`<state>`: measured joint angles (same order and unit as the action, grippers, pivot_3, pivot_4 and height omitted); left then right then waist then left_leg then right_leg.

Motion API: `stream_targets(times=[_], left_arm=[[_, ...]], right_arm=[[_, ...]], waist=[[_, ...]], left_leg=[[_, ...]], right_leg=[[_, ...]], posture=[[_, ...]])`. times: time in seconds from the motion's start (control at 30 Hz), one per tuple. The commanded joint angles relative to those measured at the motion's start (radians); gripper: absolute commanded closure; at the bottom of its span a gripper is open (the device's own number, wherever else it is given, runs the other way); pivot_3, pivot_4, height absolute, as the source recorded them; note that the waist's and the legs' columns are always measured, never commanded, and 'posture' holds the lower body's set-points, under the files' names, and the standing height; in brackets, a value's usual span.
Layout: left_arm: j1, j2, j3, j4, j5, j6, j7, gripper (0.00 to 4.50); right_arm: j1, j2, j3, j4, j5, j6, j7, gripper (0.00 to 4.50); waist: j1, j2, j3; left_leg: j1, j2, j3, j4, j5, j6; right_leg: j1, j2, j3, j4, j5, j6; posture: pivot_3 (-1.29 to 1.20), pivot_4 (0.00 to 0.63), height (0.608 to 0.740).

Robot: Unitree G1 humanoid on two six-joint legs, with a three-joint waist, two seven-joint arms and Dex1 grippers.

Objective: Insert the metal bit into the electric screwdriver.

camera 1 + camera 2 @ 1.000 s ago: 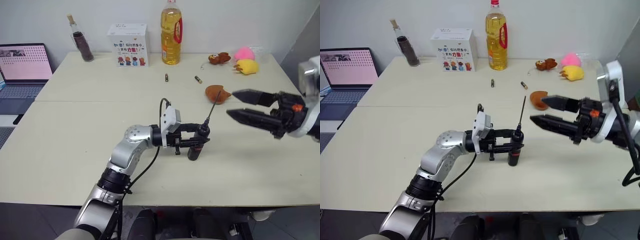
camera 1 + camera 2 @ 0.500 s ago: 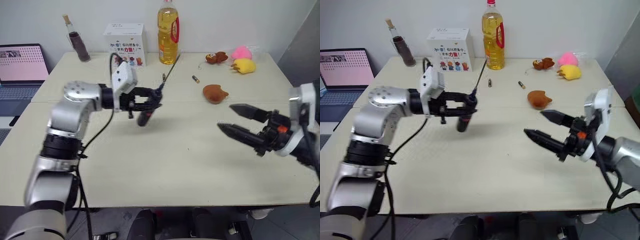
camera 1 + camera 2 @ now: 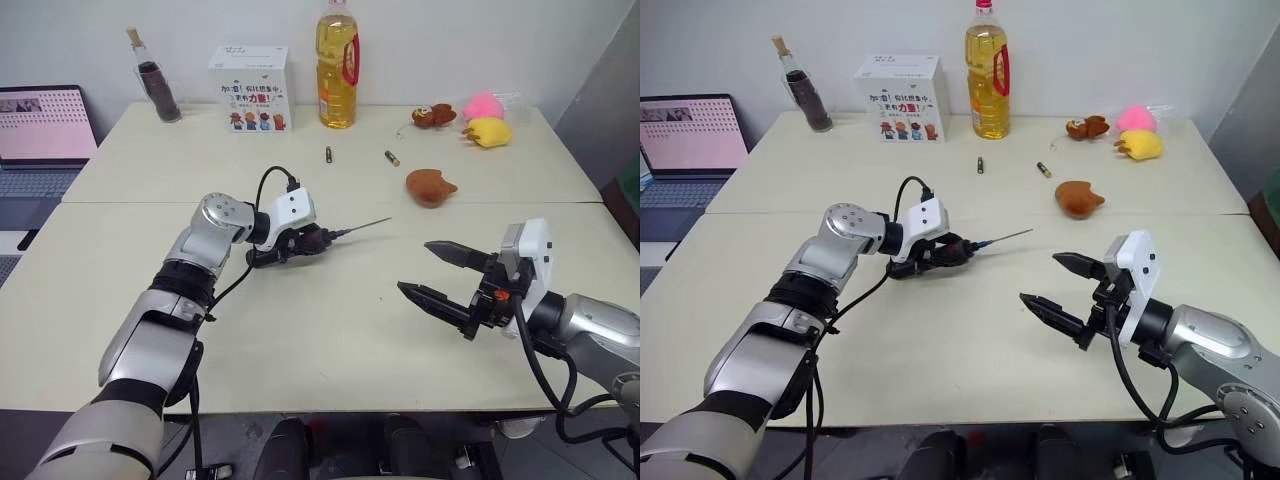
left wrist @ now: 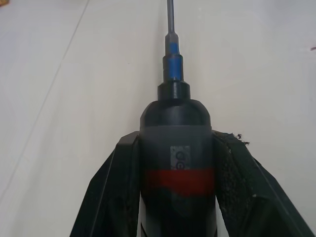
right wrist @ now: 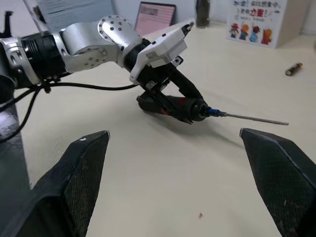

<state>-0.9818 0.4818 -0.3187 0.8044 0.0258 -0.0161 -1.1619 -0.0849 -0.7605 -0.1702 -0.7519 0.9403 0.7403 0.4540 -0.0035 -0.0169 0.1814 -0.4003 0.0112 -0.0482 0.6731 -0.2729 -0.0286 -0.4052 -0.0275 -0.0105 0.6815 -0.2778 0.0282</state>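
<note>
Held apparently flatter now: electric screwdriver [image 3: 303, 243].

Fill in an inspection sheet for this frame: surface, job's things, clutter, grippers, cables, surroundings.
Surface: beige table, seam across it.
Job's things: metal bit seated in the electric screwdriver, which is held above the tabletop.
Clutter: two batteries, brown toy, plush toys, oil bottle, box, corked bottle.
Grippers: left gripper shut on the screwdriver; right gripper open, empty.
Cables: black cable at the left wrist.
Surroundings: laptop on a side desk.
</note>
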Motion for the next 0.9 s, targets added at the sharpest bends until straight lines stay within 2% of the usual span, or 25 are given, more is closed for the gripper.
stream_targets(times=[0.03, 0.13, 0.3, 0.43, 0.6, 0.73, 0.9], left_arm=[[-0.044, -0.023, 0.027, 0.096, 0.011, -0.078, -0.002, 1.70], [-0.058, -0.032, 0.045, 0.133, 0.006, -0.091, -0.017, 0.99], [-0.069, -0.011, 0.078, 0.128, -0.006, -0.092, -0.026, 0.07], [-0.056, 0.058, 0.138, 0.023, -0.060, -0.025, -0.093, 0.07], [0.032, 0.217, 0.222, -0.216, -0.153, 0.145, -0.199, 0.07], [0.191, 0.354, 0.345, -0.440, -0.245, 0.399, -0.160, 0.07], [0.436, 0.396, 0.465, -0.685, -0.308, 0.506, -0.056, 0.07]], right_arm=[[0.016, 0.012, 0.023, 0.004, -0.092, -0.057, 0.016, 0.00], [0.012, 0.022, 0.026, 0.008, -0.108, -0.063, 0.019, 0.00], [-0.011, 0.028, 0.025, 0.021, -0.114, -0.054, 0.025, 0.00], [-0.027, 0.006, 0.021, 0.052, -0.124, -0.054, 0.070, 0.00], [-0.058, -0.061, 0.015, 0.144, -0.161, -0.074, 0.198, 0.00], [-0.119, -0.117, 0.002, 0.301, -0.200, -0.103, 0.312, 0.00], [-0.185, -0.132, 0.032, 0.461, -0.265, -0.157, 0.420, 0.00]], waist=[[0.001, 0.000, 0.000], [-0.001, 0.000, 0.000], [0.000, 0.000, 0.000], [-0.003, 0.000, 0.000], [-0.013, 0.000, 0.000], [-0.024, 0.000, 0.000], [-0.022, 0.000, 0.000]], left_leg=[[0.000, 0.000, 0.000, 0.000, 0.000, 0.000], [0.000, 0.000, 0.001, 0.000, 0.000, 0.000], [0.000, 0.000, 0.000, 0.001, 0.000, 0.000], [0.000, 0.000, 0.000, 0.001, 0.000, 0.000], [0.000, 0.001, 0.000, 0.000, 0.000, 0.000], [0.001, 0.002, -0.002, -0.001, 0.000, 0.000], [0.001, 0.003, -0.003, -0.001, 0.000, 0.000]], right_leg=[[0.000, 0.000, 0.000, 0.000, 0.000, 0.000], [0.000, 0.000, 0.000, 0.000, 0.000, 0.000], [0.000, 0.000, 0.000, 0.000, 0.000, 0.000], [0.000, 0.000, 0.000, 0.000, 0.000, 0.000], [0.000, 0.001, 0.001, 0.000, 0.000, 0.000], [0.000, 0.001, 0.001, 0.000, 0.000, 0.000], [0.000, -0.001, 0.001, 0.000, 0.000, 0.000]], posture=[[0.00, 0.150, 0.740], [0.00, 0.150, 0.740], [0.00, 0.150, 0.740], [0.00, 0.150, 0.740], [0.00, 0.150, 0.740], [0.00, 0.150, 0.740], [0.00, 0.150, 0.740]])
